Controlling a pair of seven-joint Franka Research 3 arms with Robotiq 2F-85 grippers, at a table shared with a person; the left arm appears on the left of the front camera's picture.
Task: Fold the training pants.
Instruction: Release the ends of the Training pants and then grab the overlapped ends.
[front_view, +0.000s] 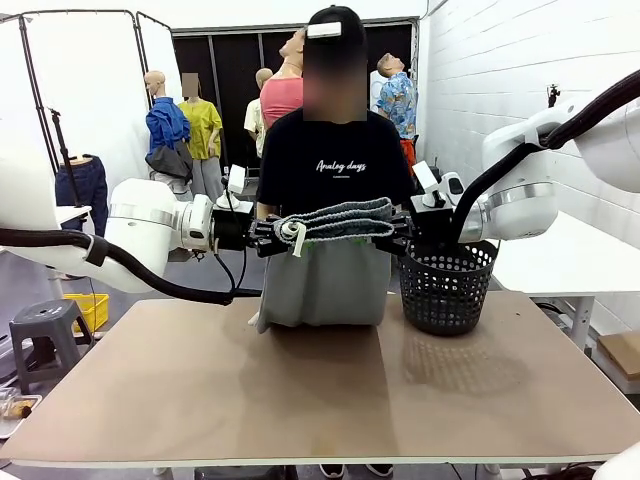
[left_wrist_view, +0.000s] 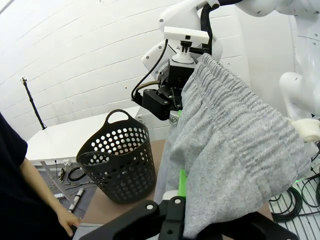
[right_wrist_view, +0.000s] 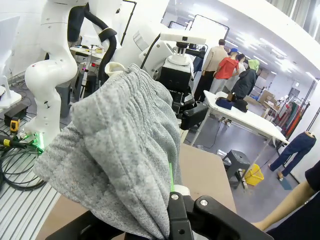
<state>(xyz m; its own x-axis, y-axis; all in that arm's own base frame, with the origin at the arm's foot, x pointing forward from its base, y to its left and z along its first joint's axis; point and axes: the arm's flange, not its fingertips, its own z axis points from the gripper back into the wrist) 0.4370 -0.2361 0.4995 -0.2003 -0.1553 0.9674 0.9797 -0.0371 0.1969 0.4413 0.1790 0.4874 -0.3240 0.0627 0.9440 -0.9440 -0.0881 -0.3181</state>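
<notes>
Training pants (front_view: 322, 275) hanging legs-down, waistband level between left gripper (front_view: 268, 236) and right gripper (front_view: 402, 235), both clamped on it

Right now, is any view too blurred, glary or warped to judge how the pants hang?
Front view: sharp and evenly lit; the black basket throws a dotted shadow on the table. Left wrist view: wide-angle bends the brick wall lines, yet the knit of the training pants reads crisp. Right wrist view: the bright ceiling washes out at upper right; the cloth near the lens is sharp.
</notes>
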